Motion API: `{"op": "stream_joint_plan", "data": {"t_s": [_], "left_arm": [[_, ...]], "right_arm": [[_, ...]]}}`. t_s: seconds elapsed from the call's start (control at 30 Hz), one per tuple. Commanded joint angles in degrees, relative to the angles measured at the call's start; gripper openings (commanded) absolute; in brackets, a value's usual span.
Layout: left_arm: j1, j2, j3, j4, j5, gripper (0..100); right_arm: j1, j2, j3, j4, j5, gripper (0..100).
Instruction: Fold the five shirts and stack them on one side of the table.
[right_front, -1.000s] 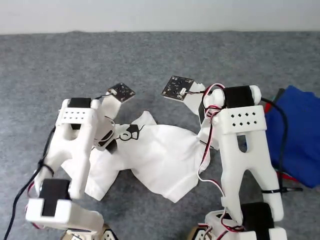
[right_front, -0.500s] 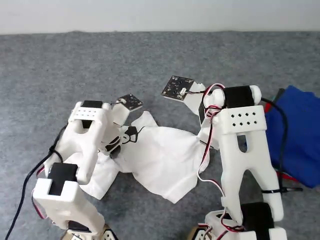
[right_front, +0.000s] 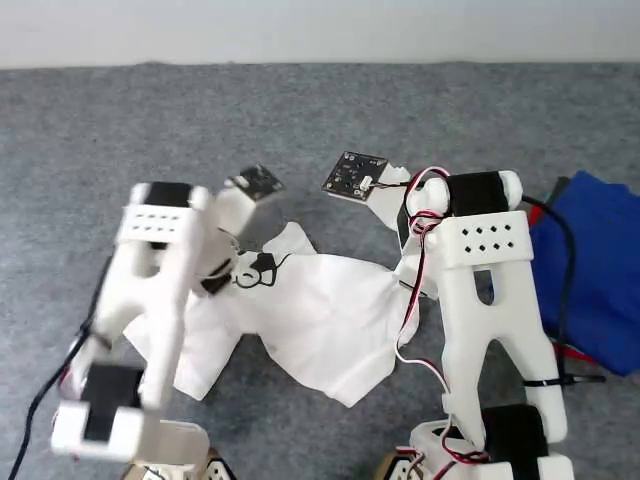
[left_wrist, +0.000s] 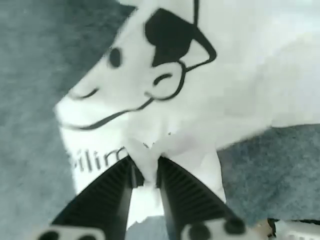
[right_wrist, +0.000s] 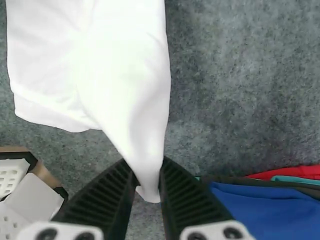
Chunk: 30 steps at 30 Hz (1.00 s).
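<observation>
White shirt (right_front: 320, 310) tight in left end effector (left_wrist: 145, 169), right end effector (right_wrist: 147, 175); blue stack (right_wrist: 260, 210) beside

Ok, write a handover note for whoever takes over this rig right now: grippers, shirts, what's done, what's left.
Left gripper: shut on the white shirt, near its printed face.
Right gripper: shut on the same shirt's opposite edge.
The white shirt lies crumpled and unfolded on the grey table, between the arms.
Blue shirt lies beside the right arm, over a red edge and a teal edge.
Done: apparently that stack, though how many shirts it holds cannot be told.
Left: fold the white shirt and add it to the stack.
</observation>
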Motion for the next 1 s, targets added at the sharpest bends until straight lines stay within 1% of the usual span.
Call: {"op": "stream_joint_plan", "data": {"t_s": [0.0,0.1,0.2,0.37,0.43,0.53,0.6,0.7,0.8,0.9,0.97], "left_arm": [[-3.0,-11.3,-4.7,5.7,-0.4,1],[-6.5,-17.4,-7.1,8.6,-0.4,1],[-8.9,-22.6,-10.6,9.8,-0.2,1],[-8.9,-30.0,-18.3,9.8,0.7,1],[-8.9,-31.3,-21.8,9.2,3.0,1],[-8.9,-31.7,-27.6,8.5,3.3,1],[-8.9,-31.4,-32.8,8.3,3.3,1],[-8.9,-31.4,-37.8,3.5,3.3,1],[-8.9,-31.4,-40.0,-0.4,3.3,1],[-8.9,-31.4,-40.8,-3.0,3.2,1],[-8.8,-31.4,-41.0,-3.7,1.4,1]], "right_arm": [[2.3,-2.9,-0.8,-0.5,-0.4,1.3],[5.1,-2.9,-3.0,0.0,-0.4,1.3],[6.9,-3.3,-8.8,1.2,-0.4,1.1],[6.7,-5.9,-23.5,1.6,-0.5,1.1],[5.9,-6.2,-29.7,1.6,-0.5,1.2],[4.8,-6.1,-38.8,1.5,-0.2,1.2],[3.7,-6.1,-43.3,-1.2,-0.1,1.2],[3.3,-6.2,-48.5,-6.5,2.2,1.2],[3.3,-6.5,-51.6,-13.1,5.0,1.2],[3.3,-6.6,-54.7,-18.2,9.6,1.2],[3.3,-6.6,-56.4,-22.1,12.8,1.2]]}}
